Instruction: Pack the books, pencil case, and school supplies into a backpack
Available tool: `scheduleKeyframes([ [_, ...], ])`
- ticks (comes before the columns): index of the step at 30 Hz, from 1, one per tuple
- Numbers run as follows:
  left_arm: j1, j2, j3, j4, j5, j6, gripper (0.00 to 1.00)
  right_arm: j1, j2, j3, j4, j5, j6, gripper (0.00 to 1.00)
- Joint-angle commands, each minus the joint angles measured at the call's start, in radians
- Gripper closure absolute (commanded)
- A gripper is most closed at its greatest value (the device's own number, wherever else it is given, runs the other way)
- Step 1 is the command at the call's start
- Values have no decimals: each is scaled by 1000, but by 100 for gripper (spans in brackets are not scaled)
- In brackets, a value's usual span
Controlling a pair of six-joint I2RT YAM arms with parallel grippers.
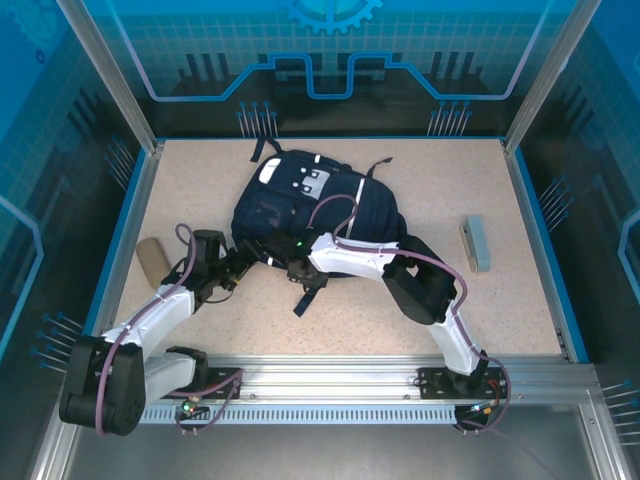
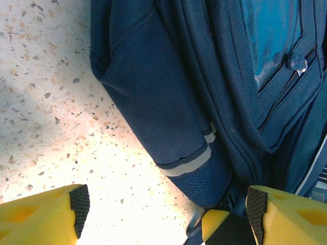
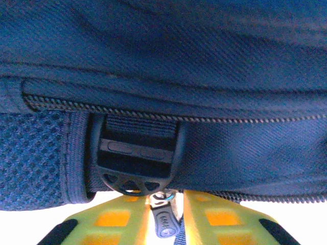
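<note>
Navy fabric backpack (image 1: 272,212), grey reflective stripe (image 2: 191,164), dark zipper pull (image 3: 164,224)

No lettering is legible. The white-and-grey patch (image 1: 305,180) on the large navy-blue fabric backpack (image 1: 270,215) carries marks too small to read. The small black zip pull (image 3: 163,223) bears illegible embossed characters. A light-blue gear emblem (image 1: 330,12) tops the rear wall.

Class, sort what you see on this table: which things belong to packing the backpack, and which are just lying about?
Belongs to the job: backpack; its zipper pull, between the right fingers; tan pencil case.
Lying about: grey-green block at the right, perhaps a supply; cannot tell.
</note>
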Motion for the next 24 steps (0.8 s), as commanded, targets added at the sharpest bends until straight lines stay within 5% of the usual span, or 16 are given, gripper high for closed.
scheduleKeyframes([
  [1, 13, -4, -15, 17, 22, -22, 18, -11, 2, -13, -49, 23, 9, 80],
  [14, 10, 20, 2, 23, 70, -50, 17, -16, 11, -48, 19, -87, -128, 63],
  [24, -18, 112, -1, 122, 120, -83, 22, -6, -24, -68, 44, -85, -209, 88],
])
